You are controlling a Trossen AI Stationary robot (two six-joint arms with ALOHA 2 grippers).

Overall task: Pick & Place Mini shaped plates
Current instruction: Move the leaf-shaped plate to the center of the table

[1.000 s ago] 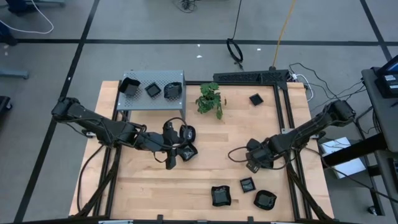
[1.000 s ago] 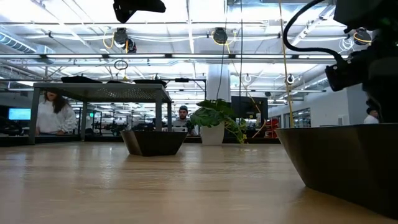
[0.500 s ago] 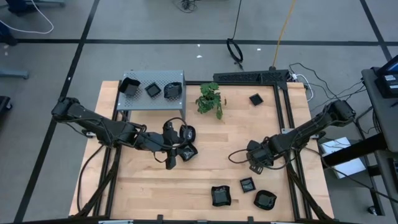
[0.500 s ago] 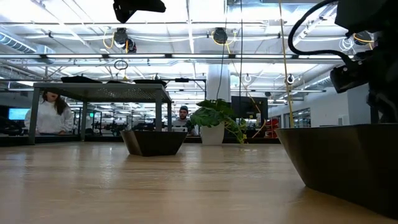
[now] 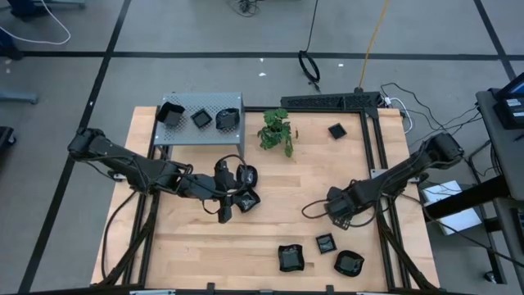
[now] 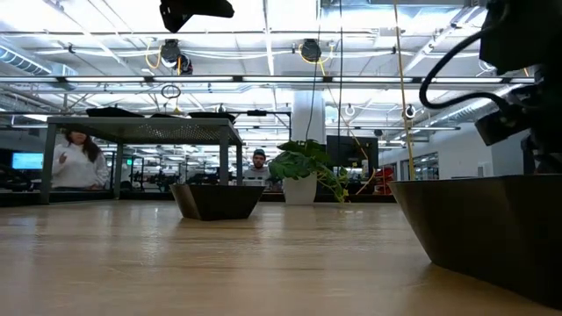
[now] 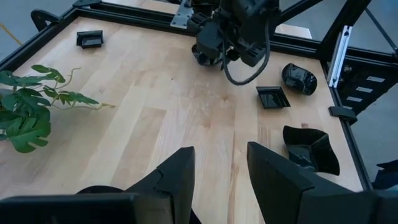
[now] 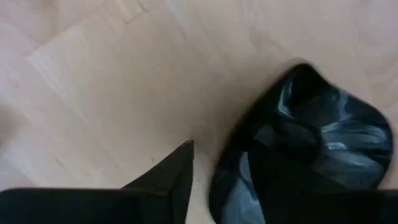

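A pale wooden table (image 5: pixel 205 238) in a black frame carries the load. Near its front edge lie three glossy black mini plates: a wavy-edged one (image 5: pixel 291 257), a small square one (image 5: pixel 326 243) and a roundish one (image 5: pixel 349 263). Another square plate (image 5: pixel 336 130) sits toward the back, near a small green plant (image 5: pixel 277 129). A grey perforated metal box (image 5: pixel 201 119) (three plates rest on top) stands at the back-left corner.

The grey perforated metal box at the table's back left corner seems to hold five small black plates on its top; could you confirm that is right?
Not quite: the grey perforated box carries three black plates on top, not five, as the high view shows. It does stand at the table's back left corner.
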